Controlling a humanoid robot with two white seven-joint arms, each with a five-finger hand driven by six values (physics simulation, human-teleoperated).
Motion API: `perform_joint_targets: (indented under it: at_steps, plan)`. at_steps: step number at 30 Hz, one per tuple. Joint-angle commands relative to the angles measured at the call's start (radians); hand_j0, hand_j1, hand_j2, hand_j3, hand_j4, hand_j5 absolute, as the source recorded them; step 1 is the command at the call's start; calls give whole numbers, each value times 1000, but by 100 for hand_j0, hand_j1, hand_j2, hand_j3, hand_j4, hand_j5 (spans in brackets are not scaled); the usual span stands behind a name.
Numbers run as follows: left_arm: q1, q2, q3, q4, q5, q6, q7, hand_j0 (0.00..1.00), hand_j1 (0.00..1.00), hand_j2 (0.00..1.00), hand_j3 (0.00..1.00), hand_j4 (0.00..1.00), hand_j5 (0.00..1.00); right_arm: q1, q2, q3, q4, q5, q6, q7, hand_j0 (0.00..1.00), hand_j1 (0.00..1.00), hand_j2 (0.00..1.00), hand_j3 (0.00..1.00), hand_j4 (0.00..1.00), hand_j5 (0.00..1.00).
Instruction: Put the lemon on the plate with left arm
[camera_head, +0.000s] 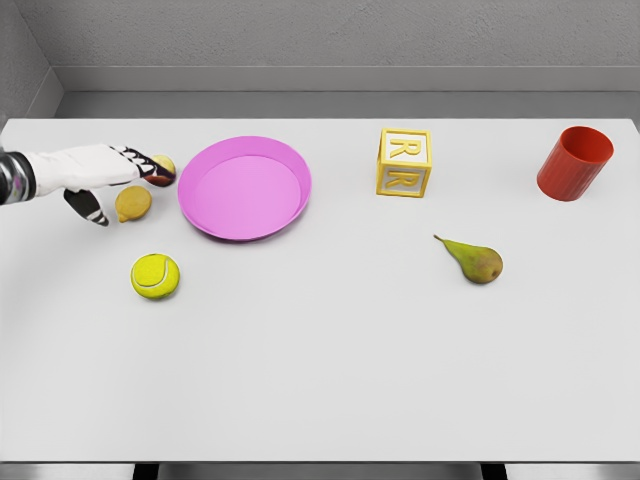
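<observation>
Two small fruits crowd the left hand (105, 178), and that is where the trouble lies; the lemon (133, 203) sits on the white table (320, 380) just left of the pink plate (245, 188), between the thumb below it and the fingers above, while a second small round fruit, red and yellow (164, 168), rests right at the fingertips, just beside the plate's rim. The hand reaches in from the left edge with thumb and fingers parted and holding nothing; whether any finger touches the lemon I cannot tell.

My judgement is that the closing fingers could catch the red-and-yellow fruit instead of the lemon, or nudge it against the plate; the lemon, being rounded, could also squirt out of a loose pinch and roll toward the tennis ball (156, 276) near it below; a low carry could clip the plate's raised rim and shove the plate, since the lemon lies so close to it; a release too near the sloping edge might let the lemon roll back off.

Only one item bears writing: the yellow letter block (404, 163), right of the plate, shows an "R" on its front and its top face; the red cup (574, 163), the pear (474, 260) and the tennis ball show no legible marks.
</observation>
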Motion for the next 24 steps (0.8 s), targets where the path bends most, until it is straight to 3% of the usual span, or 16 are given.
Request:
perform_joint_targets:
  at_steps: [1,24]
  plan:
    - [0,3,0,3,-1,3,0,100,100,100,100,100,100,0,0,0,0,0,0,0,100,100,100,100,100,100]
    - [23,14,3,-33,-1,3,0,100,100,100,100,100,100,0,0,0,0,0,0,0,100,100,100,100,100,100]
